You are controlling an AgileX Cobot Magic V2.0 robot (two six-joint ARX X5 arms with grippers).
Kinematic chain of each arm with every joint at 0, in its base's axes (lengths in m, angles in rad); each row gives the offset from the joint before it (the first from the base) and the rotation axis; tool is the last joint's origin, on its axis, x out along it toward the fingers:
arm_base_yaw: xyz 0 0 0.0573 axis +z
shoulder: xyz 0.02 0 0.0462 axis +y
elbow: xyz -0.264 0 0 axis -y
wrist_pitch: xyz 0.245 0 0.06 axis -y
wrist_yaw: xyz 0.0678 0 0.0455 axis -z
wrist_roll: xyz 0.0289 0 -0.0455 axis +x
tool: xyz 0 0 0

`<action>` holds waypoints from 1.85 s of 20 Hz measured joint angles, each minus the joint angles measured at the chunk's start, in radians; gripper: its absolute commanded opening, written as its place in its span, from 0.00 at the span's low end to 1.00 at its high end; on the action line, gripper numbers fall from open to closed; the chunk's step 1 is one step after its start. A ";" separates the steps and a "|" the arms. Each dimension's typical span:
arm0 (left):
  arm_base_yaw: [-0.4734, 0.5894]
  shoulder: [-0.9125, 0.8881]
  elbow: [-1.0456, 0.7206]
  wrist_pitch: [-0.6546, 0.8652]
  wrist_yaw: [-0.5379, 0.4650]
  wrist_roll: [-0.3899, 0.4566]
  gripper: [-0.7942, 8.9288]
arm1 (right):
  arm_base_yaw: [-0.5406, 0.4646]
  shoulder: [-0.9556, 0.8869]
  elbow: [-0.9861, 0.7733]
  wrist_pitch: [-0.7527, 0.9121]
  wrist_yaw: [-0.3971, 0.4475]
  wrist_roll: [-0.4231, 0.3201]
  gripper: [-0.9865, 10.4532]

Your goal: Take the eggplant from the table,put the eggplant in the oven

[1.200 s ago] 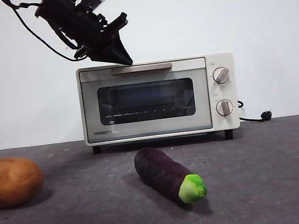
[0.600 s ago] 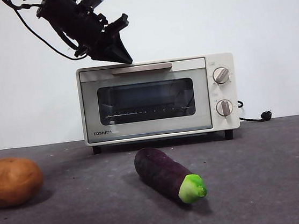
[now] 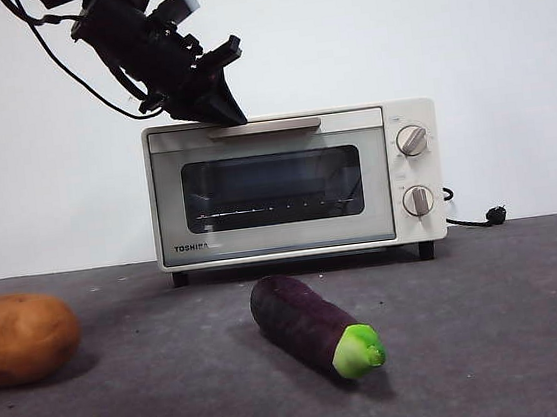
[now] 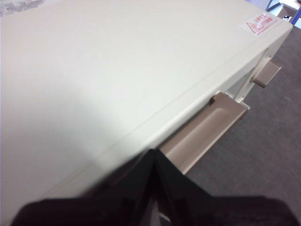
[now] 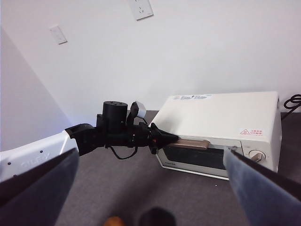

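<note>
Eggplant (image 3: 316,326) lies on the surface (image 3: 495,345) in front of the oven (image 3: 294,184), long axis slanted, green cap toward the camera and to the picture's right. Door looks shut. Front view: left gripper (image 3: 219,108) sits high at the handle's (image 3: 263,128) near end, well above and away from the eggplant. Left wrist view: left gripper (image 4: 154,157) has its fingers pressed together, tip at the handle (image 4: 205,129) by the oven top's edge. Right wrist view: right gripper (image 5: 150,160) spread wide, holding nothing, far back; eggplant barely shows at the frame edge. Likely the door comes first, then the pick.
</note>
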 measured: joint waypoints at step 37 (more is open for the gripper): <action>-0.204 0.063 0.002 -0.278 0.097 0.036 0.08 | 0.000 0.007 0.000 -0.037 0.000 0.002 0.61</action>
